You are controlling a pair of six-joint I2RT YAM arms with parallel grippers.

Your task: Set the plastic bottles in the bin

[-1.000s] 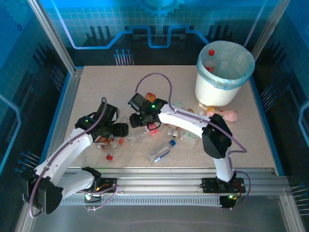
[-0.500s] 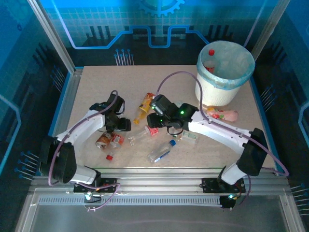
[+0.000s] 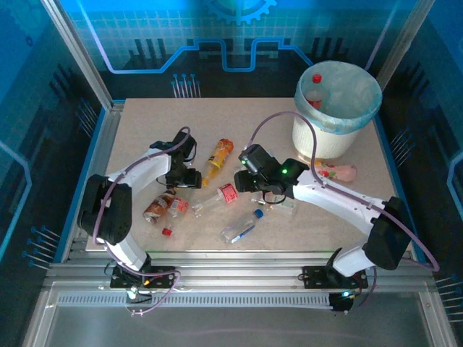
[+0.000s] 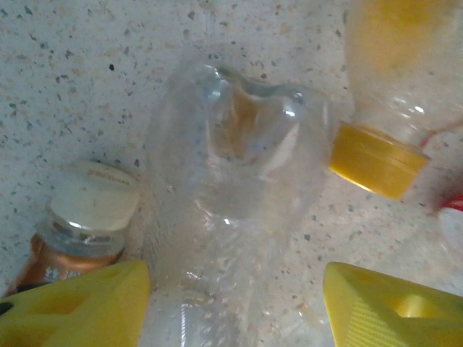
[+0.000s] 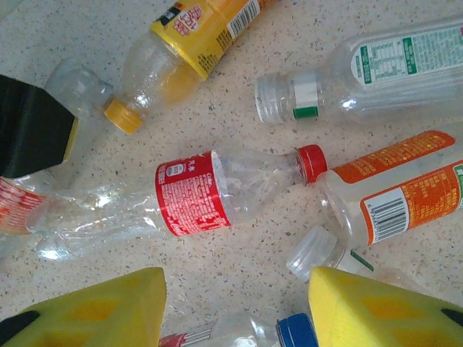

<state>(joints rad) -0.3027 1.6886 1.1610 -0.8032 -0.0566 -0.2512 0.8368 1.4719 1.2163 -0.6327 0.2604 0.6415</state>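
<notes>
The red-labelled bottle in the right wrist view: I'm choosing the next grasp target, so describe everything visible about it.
The red-labelled bottle is clear thin plastic, seemingly empty, with a red wrap label mid-body and a red cap. Its lower body looks crumpled. It lies sideways on the speckled table, cap next to an orange-labelled bottle; contact unclear.

- Clear bottle (image 4: 231, 181) looks blurred, its lower end cut off at the bottom edge.
- Brown bottle (image 4: 65, 249) sits partly hidden behind the left fingers (image 4: 79, 307).
</notes>
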